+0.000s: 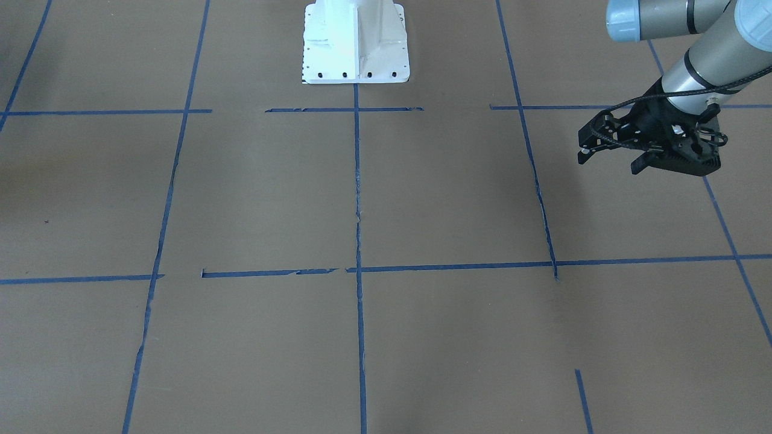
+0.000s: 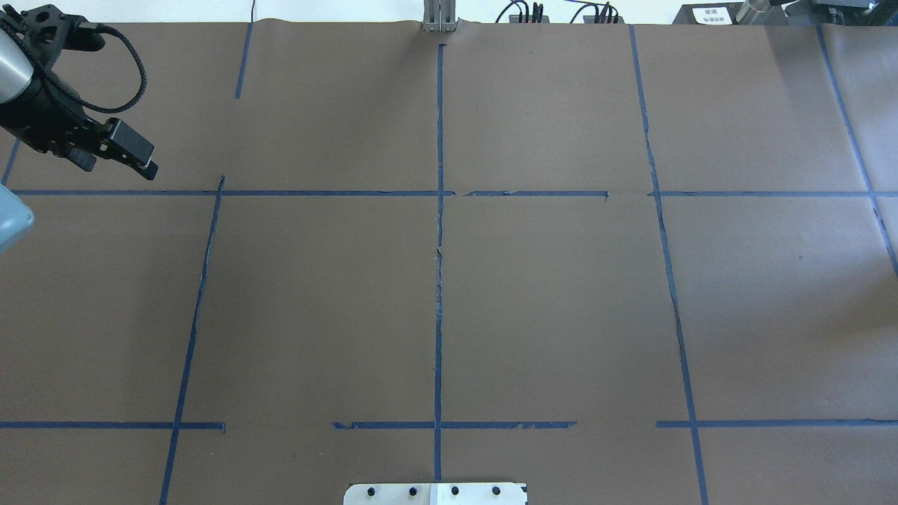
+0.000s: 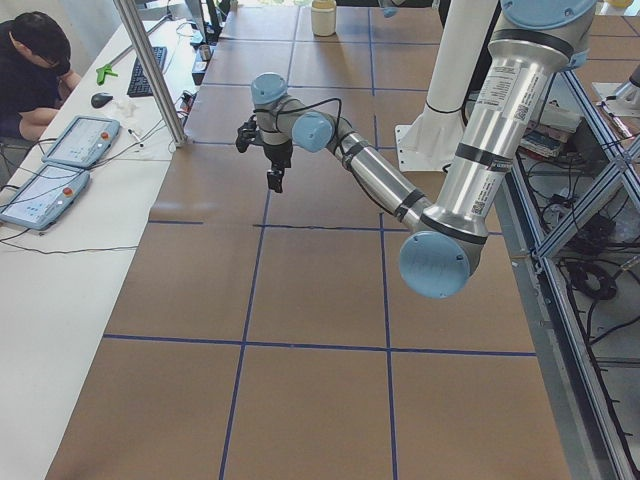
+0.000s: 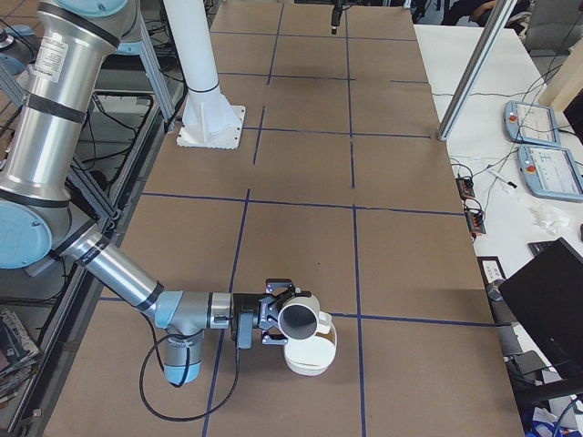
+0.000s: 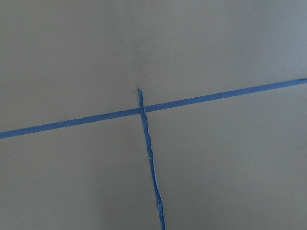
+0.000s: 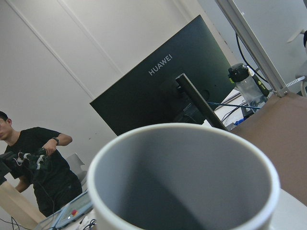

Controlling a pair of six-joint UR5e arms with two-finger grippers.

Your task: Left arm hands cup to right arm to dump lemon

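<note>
My left gripper (image 1: 609, 164) hangs open and empty above the bare brown table on my left side. It also shows in the overhead view (image 2: 119, 167) and the exterior left view (image 3: 273, 182). The left wrist view shows only table and blue tape. In the exterior right view the white cup (image 4: 301, 319) lies tipped on its side at my right gripper (image 4: 281, 319), over a white bowl (image 4: 310, 360). From that view I cannot tell whether the gripper is shut. The cup's grey inside (image 6: 182, 182) fills the lower middle of the right wrist view and looks empty. No lemon shows.
The white robot base (image 1: 356, 42) stands at the table's middle edge. Blue tape lines (image 2: 438, 280) divide the brown table. An operator (image 3: 30, 60) sits beside tablets on the side bench. A dark monitor (image 4: 547, 309) stands near the bowl; a person (image 6: 38, 177) stands behind it.
</note>
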